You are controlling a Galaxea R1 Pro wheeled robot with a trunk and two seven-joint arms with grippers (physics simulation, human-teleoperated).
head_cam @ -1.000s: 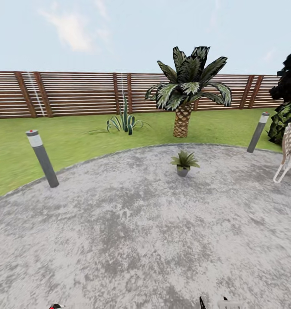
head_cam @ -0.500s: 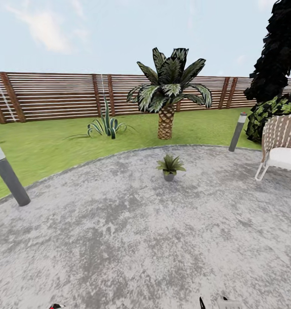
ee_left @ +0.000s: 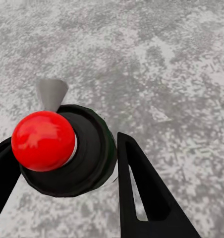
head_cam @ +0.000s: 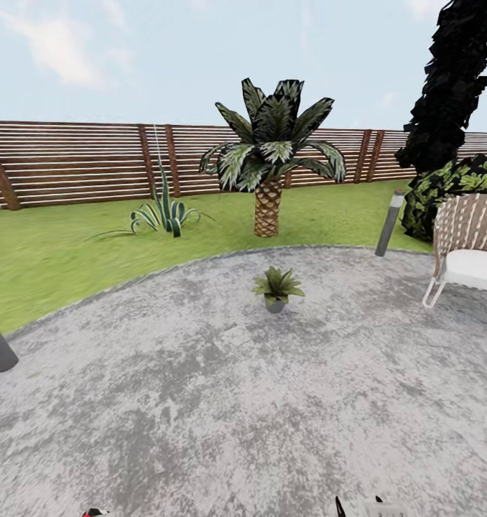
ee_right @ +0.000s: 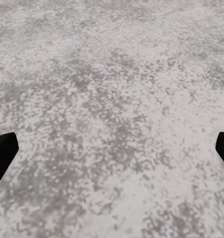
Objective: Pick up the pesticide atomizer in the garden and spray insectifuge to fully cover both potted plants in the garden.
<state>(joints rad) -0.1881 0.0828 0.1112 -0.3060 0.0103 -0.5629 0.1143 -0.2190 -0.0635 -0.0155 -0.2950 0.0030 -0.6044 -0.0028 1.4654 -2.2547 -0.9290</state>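
Left gripper [ee_left: 62, 168] jaws clamp the atomizer [ee_left: 67, 148], red cap up, over the patio [ee_left: 166, 59]. Right gripper [ee_right: 112, 148] jaws spread wide, nothing held. Potted plant [head_cam: 276, 287] well ahead on the patio, palm [head_cam: 272, 154] and fence [head_cam: 71, 161] beyond.

Mottled grey stone patio [ee_right: 112, 99] seen past the right gripper [ee_right: 112, 153].

The speckled paving of pale and darker grey patches runs across the whole surface, its darker blotches gathering toward the middle and its far part looking lighter and a little blurred. Two black fingertips [ee_right: 3, 151] of the gripper show at opposite edges of the picture, one a blunt dark wedge, the other a narrower dark sliver with a pale edge. They stand wide apart, with nothing but bare stone between them, and neither touches the ground.
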